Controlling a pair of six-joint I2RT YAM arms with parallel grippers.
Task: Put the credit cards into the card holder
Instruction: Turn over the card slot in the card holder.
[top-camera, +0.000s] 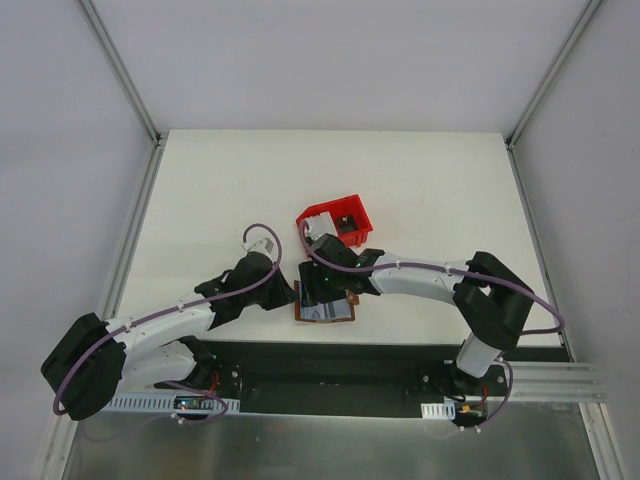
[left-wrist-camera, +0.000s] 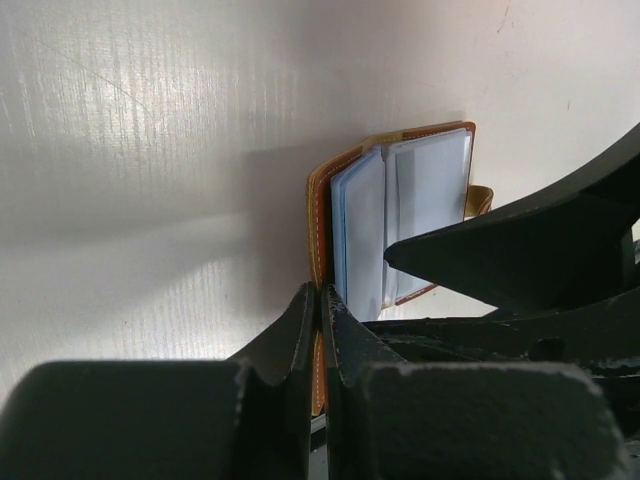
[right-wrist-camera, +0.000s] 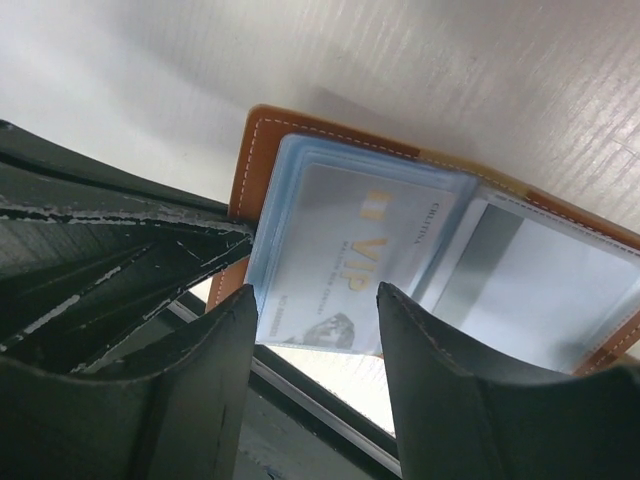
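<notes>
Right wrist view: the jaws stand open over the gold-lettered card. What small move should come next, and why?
Probably close the right gripper on the card's clear sleeve: its jaws stand apart, the credit card seems to lie in a clear sleeve, and the left gripper pinches the cover open.

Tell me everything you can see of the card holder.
The card holder is a tan-brown leather-like wallet with pale stitching, lying open on the white table toward its near edge. Clear blue-tinted sleeves fan out inside; one shows a card lettered VIP. The left gripper pinches its cover edge; the open right gripper hovers over it.
</notes>
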